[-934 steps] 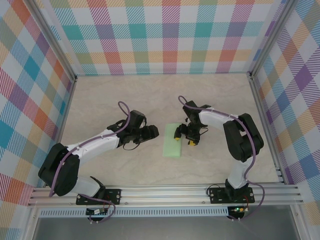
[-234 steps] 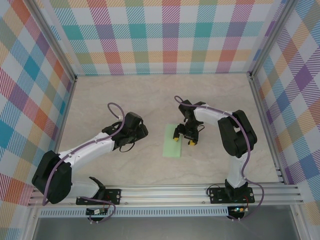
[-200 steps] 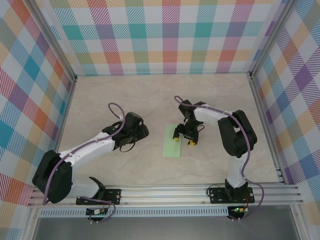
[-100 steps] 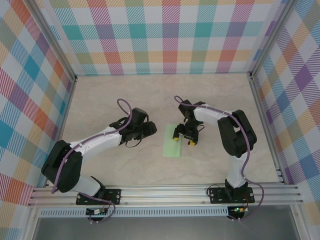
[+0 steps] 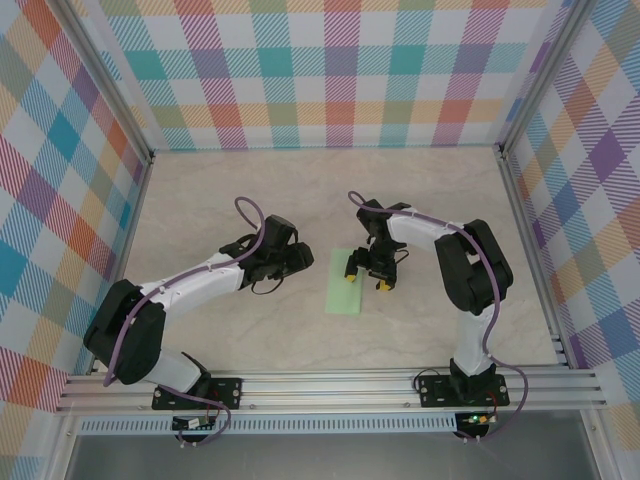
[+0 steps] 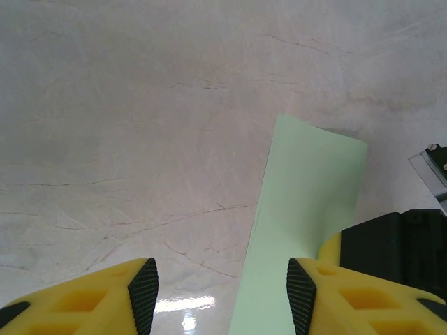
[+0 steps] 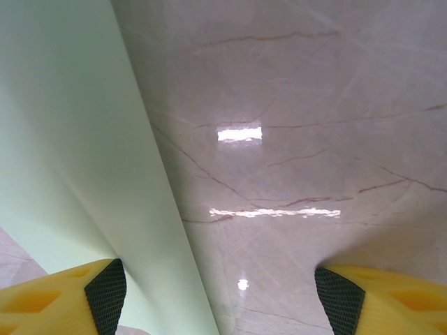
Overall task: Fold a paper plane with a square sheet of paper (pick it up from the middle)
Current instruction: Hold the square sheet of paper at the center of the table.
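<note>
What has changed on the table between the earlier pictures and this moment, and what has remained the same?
The left tool first drew back to the left, away from the square sheet of paper, then came back toward its left edge. It is open and holds nothing. The right tool hardly moved and stayed open over the paper's right edge. The paper lay flat in the same place.

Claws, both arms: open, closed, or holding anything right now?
Left claw: open, empty.
Right claw: open, holding nothing; the paper edge runs between its fingers.

There is one square sheet of paper (image 5: 343, 298), one left gripper (image 6: 221, 296) and one right gripper (image 5: 367, 281).
</note>
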Robot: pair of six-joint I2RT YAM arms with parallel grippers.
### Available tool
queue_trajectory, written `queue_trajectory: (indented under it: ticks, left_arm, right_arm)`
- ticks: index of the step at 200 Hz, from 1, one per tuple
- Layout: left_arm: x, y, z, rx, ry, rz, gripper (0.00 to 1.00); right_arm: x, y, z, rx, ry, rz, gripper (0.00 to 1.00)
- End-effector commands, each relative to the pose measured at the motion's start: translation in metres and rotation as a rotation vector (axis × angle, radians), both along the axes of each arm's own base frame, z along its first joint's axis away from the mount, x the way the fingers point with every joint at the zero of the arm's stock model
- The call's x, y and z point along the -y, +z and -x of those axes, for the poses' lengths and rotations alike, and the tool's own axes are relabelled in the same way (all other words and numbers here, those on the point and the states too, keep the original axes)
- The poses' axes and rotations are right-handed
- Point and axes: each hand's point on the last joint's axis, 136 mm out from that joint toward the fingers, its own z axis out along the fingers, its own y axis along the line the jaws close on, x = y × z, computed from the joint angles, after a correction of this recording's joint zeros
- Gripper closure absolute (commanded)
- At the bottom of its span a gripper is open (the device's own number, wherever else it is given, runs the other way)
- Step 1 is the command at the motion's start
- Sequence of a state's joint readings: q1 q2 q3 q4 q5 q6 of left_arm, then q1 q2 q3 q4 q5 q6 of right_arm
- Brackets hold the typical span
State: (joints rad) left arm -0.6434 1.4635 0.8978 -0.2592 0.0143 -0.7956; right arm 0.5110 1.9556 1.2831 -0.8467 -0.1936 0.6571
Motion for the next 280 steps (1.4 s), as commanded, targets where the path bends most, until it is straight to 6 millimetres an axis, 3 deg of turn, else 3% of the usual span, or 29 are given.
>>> queue_trajectory:
  ticks: [1,22,46,65,87,144,237,280]
  left_arm:
    - [0.009,0.011,-0.001,0.023,-0.026,0.018,0.46]
    - [0.021,0.011,-0.001,0.015,-0.067,0.058,0.48]
    - [0.039,0.007,-0.003,-0.015,-0.121,0.099,0.60]
    - [0.052,-0.002,-0.006,-0.053,-0.147,0.113,0.87]
    - [0.068,-0.015,-0.009,-0.098,-0.177,0.120,1.00]
    - [0.101,-0.046,-0.009,-0.175,-0.227,0.093,1.00]
    - [0.087,-0.090,0.000,-0.255,-0.174,-0.003,1.00]
    - [0.074,-0.107,0.008,-0.279,-0.153,-0.050,1.00]
  right_arm:
    - [0.039,-0.047,0.013,-0.047,0.030,0.197,0.22]
    - [0.040,-0.050,0.013,-0.053,0.031,0.202,0.23]
    - [0.041,-0.050,0.014,-0.053,0.032,0.210,0.23]
    - [0.042,-0.051,0.014,-0.052,0.029,0.214,0.23]
    - [0.042,-0.052,0.014,-0.055,0.027,0.214,0.23]
    - [0.043,-0.054,0.016,-0.059,0.026,0.218,0.23]
    - [0.041,-0.060,0.020,-0.070,0.021,0.200,0.22]
    - [0.036,-0.052,0.015,-0.049,0.018,0.175,0.22]
